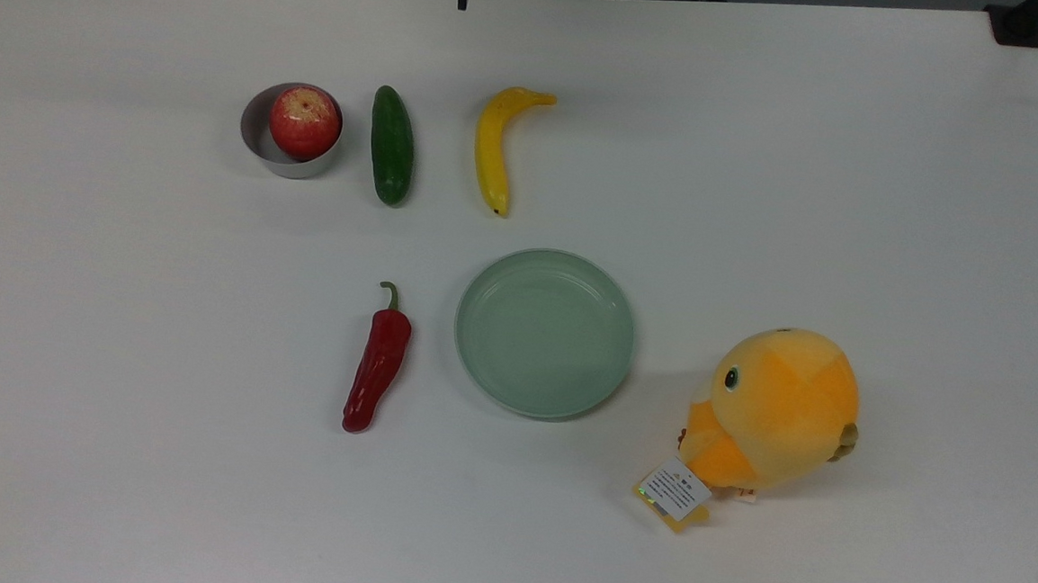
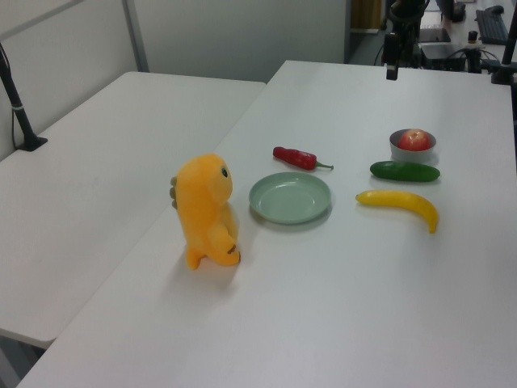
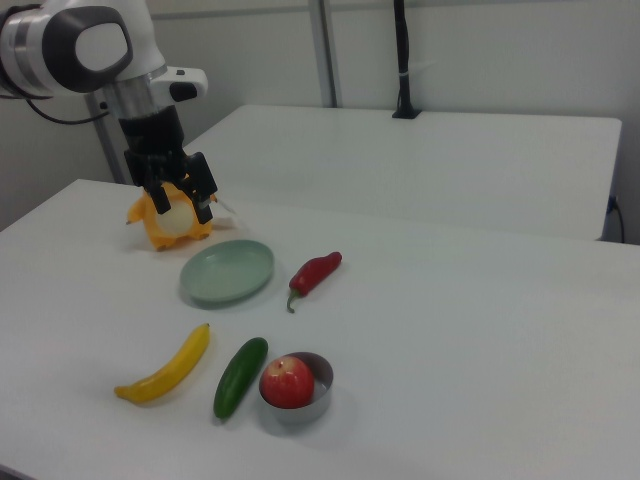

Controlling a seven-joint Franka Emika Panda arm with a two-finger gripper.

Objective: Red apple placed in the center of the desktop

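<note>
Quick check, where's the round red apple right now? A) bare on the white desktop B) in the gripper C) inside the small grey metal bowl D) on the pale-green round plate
C: the round red apple sits inside the small grey metal bowl, beside the dark green cucumber; the pale-green round plate holds nothing.

red apple: glossy | bowl: matt metal | toy: plush cloth

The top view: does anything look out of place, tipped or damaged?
Nothing is spilled or damaged. The round red apple sits inside a small grey metal bowl, not yet on the bare white desktop.
</note>
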